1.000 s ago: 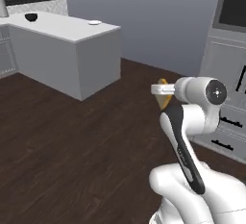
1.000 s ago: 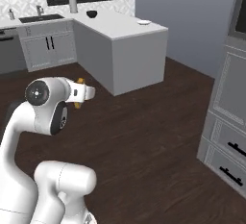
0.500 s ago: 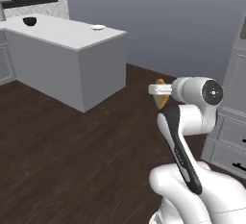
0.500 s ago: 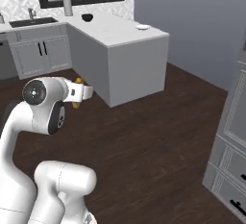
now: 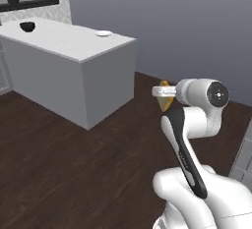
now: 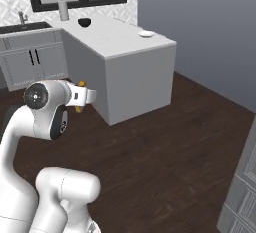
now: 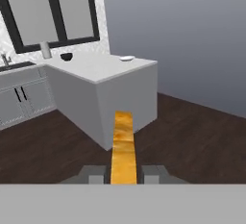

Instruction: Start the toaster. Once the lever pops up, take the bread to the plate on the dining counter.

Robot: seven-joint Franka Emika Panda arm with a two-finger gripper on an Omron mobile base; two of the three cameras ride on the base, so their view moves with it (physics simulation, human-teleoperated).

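bread (image 7: 123,146) sits edge-on between my two fingertips; my gripper (image 7: 124,174) is closed on the slice, crust edge facing the hand camera. in the base views its orange corner shows just past my wrist, carried above the dark floor. the plate (image 7: 127,58) rests near the far corner of the dining counter (image 7: 126,91), well apart from me.

risk: the slice is thin and held by a narrow strip, so i judge a sharp turn or stop of the base could let it pivot or slip out. risk: approaching too low, i could strike the counter's side wall.

no brand, label or readable writing shows anywhere except the small brand lettering on my arm's black stripe.
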